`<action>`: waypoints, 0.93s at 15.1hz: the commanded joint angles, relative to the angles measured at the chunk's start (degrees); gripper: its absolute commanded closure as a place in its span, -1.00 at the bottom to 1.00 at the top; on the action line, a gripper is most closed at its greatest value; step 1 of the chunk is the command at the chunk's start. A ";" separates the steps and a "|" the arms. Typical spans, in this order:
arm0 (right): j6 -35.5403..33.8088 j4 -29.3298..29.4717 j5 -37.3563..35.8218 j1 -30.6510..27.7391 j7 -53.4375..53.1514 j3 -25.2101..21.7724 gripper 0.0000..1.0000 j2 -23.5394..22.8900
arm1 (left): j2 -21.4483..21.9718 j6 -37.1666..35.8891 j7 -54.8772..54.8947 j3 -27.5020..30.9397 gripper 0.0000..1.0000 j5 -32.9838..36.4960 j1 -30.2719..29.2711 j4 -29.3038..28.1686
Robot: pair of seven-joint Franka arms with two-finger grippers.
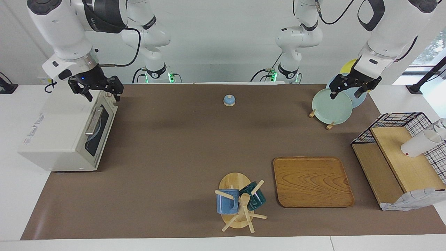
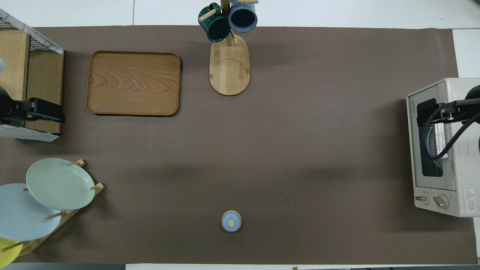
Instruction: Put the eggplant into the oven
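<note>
The oven (image 1: 66, 134) is seen at the desk (image 1: 181, 146) edge on the right arm's end, its door shut. The right pincer (image 1: 98, 93) is held apart over it. The eggplant is not seen. The left pincer (image 1: 349, 91) is held apart near the green plate (image 1: 331, 106).

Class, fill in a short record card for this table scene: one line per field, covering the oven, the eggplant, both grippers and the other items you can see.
oven: at the right arm's end of the table, door shut
eggplant: not visible in either view
right gripper: open, empty, over the oven's top edge
left gripper: open, empty, near the plate rack
tray: bare
mug stand: two mugs, beside the tray
small blue lid: mid-table, near the robots
wire shelf: at the left arm's end
</note>
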State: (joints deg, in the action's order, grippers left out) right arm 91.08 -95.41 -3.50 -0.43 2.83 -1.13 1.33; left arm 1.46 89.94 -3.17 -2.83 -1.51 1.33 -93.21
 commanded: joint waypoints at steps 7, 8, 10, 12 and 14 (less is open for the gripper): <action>1.12 -0.13 1.39 -0.36 1.39 -0.02 -1.00 0.43 | 0.91 -0.38 -0.08 -0.07 -1.00 0.90 -0.10 -0.30; 1.12 -0.13 1.47 -0.27 1.30 -0.02 -1.00 0.43 | 0.91 -0.38 -0.08 -0.07 -1.00 0.90 -0.10 -0.30; 1.12 -0.13 1.47 -0.36 1.47 -0.02 -1.00 0.43 | 0.91 -0.38 -0.08 -0.07 -1.00 0.90 -0.10 -0.30; 1.03 -0.13 1.56 -0.36 1.47 -0.02 -1.00 0.43 | 0.91 -0.38 -0.08 -0.07 -1.00 0.90 -0.10 -0.30; 1.03 -0.13 2.43 -0.36 1.30 -0.02 -1.00 0.43 | 0.91 -0.38 -0.08 -0.07 -1.00 0.90 -0.10 -0.30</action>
State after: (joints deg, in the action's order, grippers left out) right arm 91.19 -95.25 -3.36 -0.38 2.83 -1.13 1.35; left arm 1.46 89.94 -3.17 -2.83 -1.51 1.33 -93.21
